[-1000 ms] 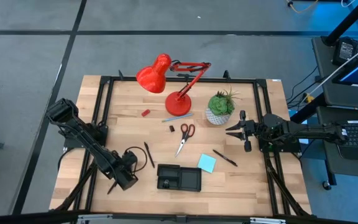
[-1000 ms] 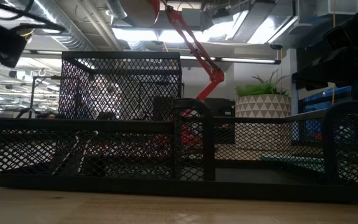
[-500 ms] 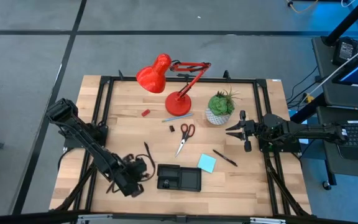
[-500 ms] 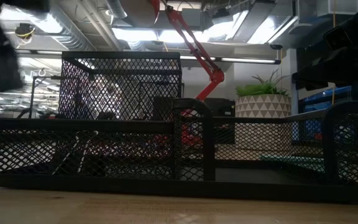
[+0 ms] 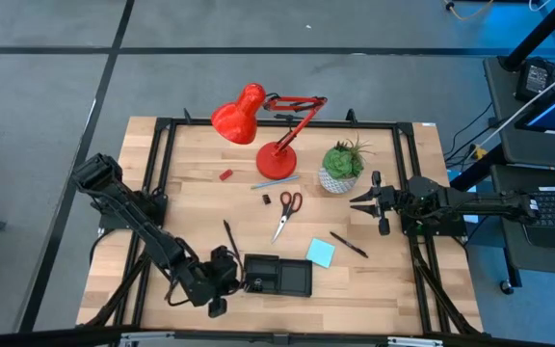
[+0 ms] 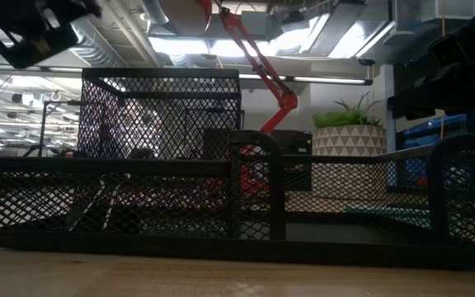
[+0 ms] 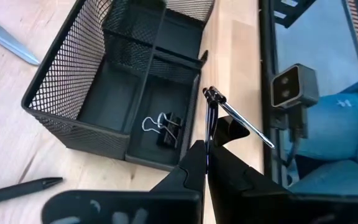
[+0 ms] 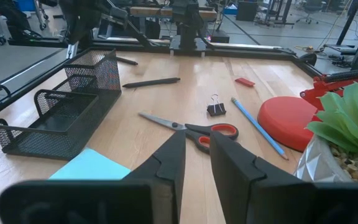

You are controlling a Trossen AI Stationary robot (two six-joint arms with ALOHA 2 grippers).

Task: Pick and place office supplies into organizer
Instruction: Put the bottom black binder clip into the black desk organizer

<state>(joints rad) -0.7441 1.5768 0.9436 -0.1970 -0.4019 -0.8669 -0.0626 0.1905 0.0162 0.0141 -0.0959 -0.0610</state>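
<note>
My left gripper is shut on a black binder clip just off the left end of the organizer, a black mesh tray holding a black clip. On the table lie red-handled scissors, a light blue sticky-note pad, three dark pens, a small black clip and a tiny red piece. My right gripper waits at the table's right edge, open and holding nothing. My left gripper pinches the clip's wire handle between its two fingers. The handle sticks out past their tips. A thin silver piece slants off its free end. The fingers slant downward and the clip is clear of the table.
A red desk lamp and a potted plant stand at the far middle, with a blue pencil by the lamp's base. A black frame runs round the table. Bare wood lies near the front right.
My left gripper has moved toward the table's right, up to the organizer's left end, risen a little and rolled its wrist, staying shut on the clip. My right gripper has kept still.
</note>
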